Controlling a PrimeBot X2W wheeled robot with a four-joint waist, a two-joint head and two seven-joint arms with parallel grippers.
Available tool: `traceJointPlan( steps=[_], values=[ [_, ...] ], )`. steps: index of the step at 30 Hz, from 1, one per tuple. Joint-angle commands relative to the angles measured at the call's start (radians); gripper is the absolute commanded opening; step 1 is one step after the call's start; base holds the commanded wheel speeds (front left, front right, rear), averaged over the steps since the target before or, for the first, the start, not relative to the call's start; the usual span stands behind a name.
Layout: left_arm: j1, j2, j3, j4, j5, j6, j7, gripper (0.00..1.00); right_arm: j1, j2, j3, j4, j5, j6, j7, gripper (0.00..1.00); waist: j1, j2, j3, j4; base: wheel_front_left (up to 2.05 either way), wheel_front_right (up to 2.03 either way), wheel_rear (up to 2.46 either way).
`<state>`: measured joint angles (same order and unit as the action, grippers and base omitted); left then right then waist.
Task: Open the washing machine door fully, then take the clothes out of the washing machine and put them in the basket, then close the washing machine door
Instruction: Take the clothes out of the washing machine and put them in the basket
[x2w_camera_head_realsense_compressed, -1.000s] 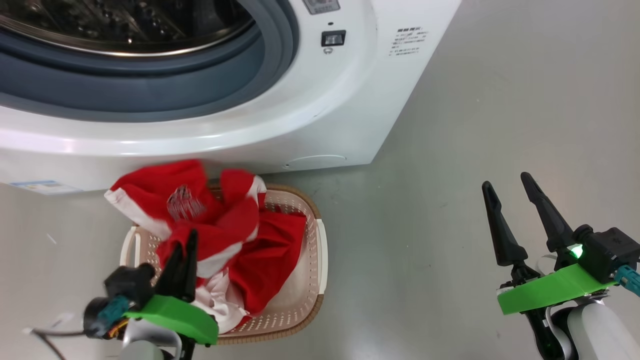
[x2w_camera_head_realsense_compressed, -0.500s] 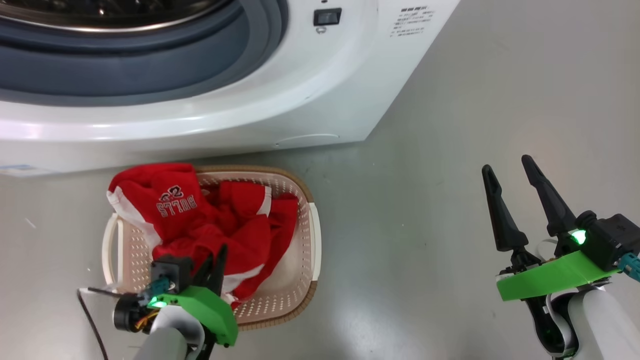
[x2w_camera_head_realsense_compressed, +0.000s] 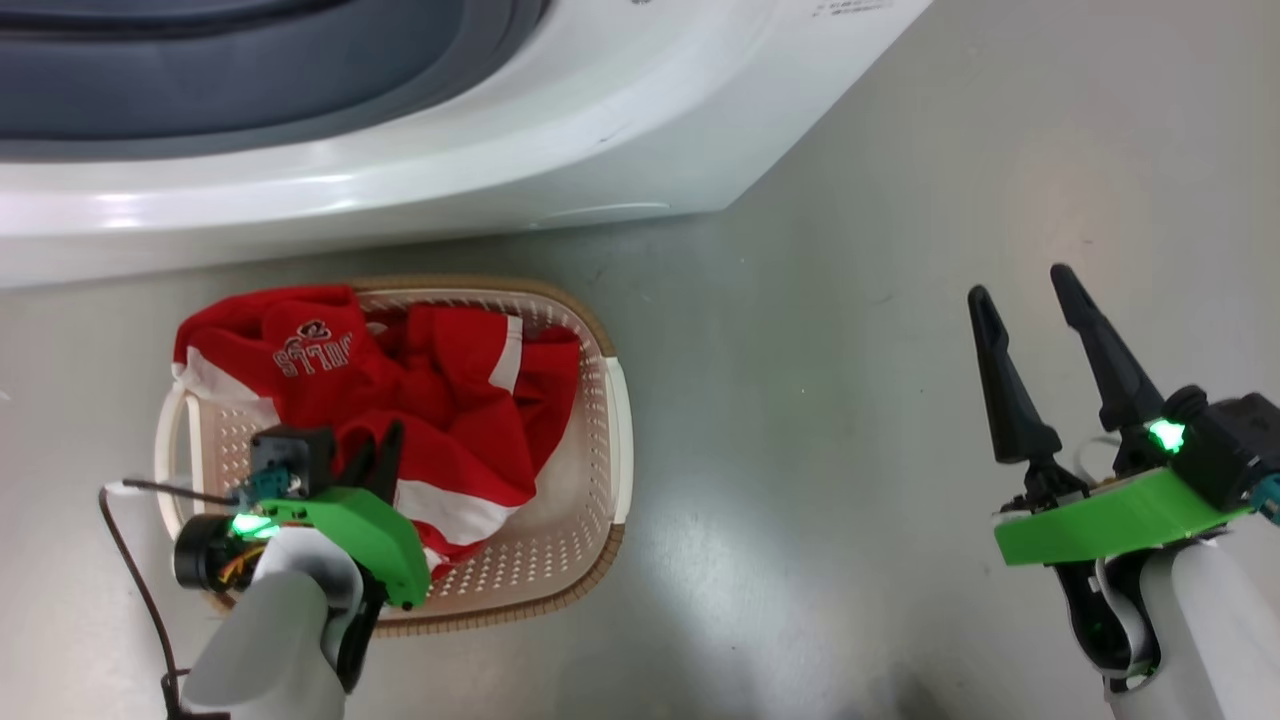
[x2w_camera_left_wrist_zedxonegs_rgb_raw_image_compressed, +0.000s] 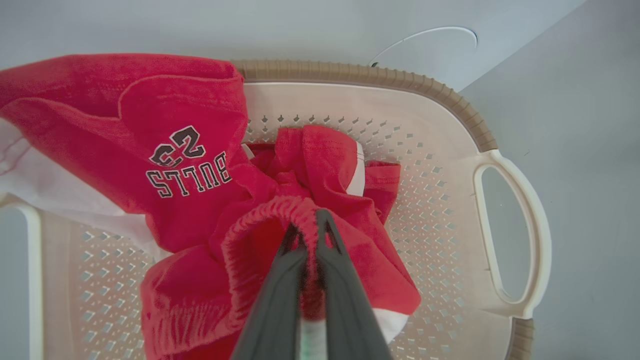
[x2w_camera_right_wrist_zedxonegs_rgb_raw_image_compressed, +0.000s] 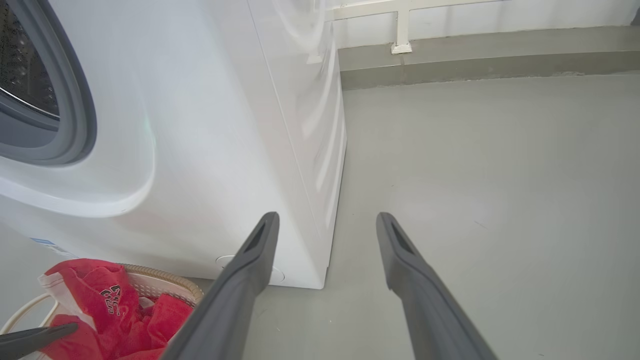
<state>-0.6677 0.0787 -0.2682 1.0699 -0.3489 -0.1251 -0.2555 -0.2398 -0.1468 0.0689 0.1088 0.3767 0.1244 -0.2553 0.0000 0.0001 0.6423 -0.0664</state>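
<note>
Left gripper (x2w_camera_left_wrist_zedxonegs_rgb_raw_image_compressed: 308, 225) fingers narrow, pinching waistband of red clothes (x2w_camera_left_wrist_zedxonegs_rgb_raw_image_compressed: 190, 165) lying in basket (x2w_camera_left_wrist_zedxonegs_rgb_raw_image_compressed: 450, 97). Right gripper (x2w_camera_head_realsense_compressed: 1017, 282) fingers spread wide over floor (x2w_camera_head_realsense_compressed: 850, 450), beside washing machine (x2w_camera_head_realsense_compressed: 500, 150).

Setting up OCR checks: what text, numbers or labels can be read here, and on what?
"BULLS": on the red clothes in the basket, upside down in the left wrist view.
"23": same garment, beside that word, also upside down.
Small print on the washing machine front: cut off, unreadable.
Blue sticker low on the washing machine: too small to read.
</note>
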Motion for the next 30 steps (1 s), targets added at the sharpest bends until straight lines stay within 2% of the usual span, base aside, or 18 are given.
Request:
traceJointPlan(
  steps=[1,5,6,9,11,12,21,30],
  values=[
    [-0.006,0.032,0.011,0.019,-0.018,-0.005,-0.006,0.00,-0.009,-0.007,0.020,-0.029,-0.006,0.006,-0.006,1.00,0.0000,-0.0001,0.031,-0.003,0.00,0.00,0.00],
    [-0.048,0.042,-0.009,0.076,-0.038,-0.005,-0.006,0.00,-0.017,-0.006,0.025,-0.032,-0.007,0.006,-0.006,1.00,0.0000,-0.0001,0.047,-0.007,0.00,0.00,0.00],
    [-0.058,0.044,-0.014,0.085,-0.043,-0.005,-0.006,0.03,-0.019,-0.006,0.027,-0.032,-0.008,0.006,-0.006,1.00,0.0000,-0.0001,0.049,-0.009,0.00,0.00,0.00],
    [-0.077,0.051,-0.026,0.111,-0.056,-0.005,-0.006,0.25,-0.024,-0.005,0.032,-0.031,-0.008,0.006,-0.006,1.00,0.0000,-0.0001,0.054,-0.016,0.00,0.00,0.00],
    [-0.088,0.054,-0.042,0.136,-0.071,-0.006,-0.006,0.71,-0.029,-0.004,0.036,-0.029,-0.009,0.006,-0.006,1.00,0.0000,-0.0001,0.056,-0.022,0.00,0.00,0.00],
    [-0.092,0.055,-0.047,0.140,-0.076,-0.006,-0.006,1.00,-0.030,-0.003,0.037,-0.029,-0.009,0.006,-0.006,1.00,0.0000,-0.0001,0.056,-0.023,0.00,0.00,0.00],
    [-0.091,0.063,-0.063,0.142,-0.114,-0.006,-0.006,1.00,-0.026,0.001,0.041,-0.021,-0.007,0.006,-0.006,1.00,0.0000,-0.0001,0.036,-0.022,0.00,0.00,0.00],
    [-0.044,0.070,-0.038,0.076,-0.142,-0.006,-0.006,1.00,-0.013,-0.002,0.038,-0.007,-0.004,0.006,-0.006,1.00,0.0000,-0.0001,-0.026,-0.004,0.00,0.00,0.00]
  ],
)
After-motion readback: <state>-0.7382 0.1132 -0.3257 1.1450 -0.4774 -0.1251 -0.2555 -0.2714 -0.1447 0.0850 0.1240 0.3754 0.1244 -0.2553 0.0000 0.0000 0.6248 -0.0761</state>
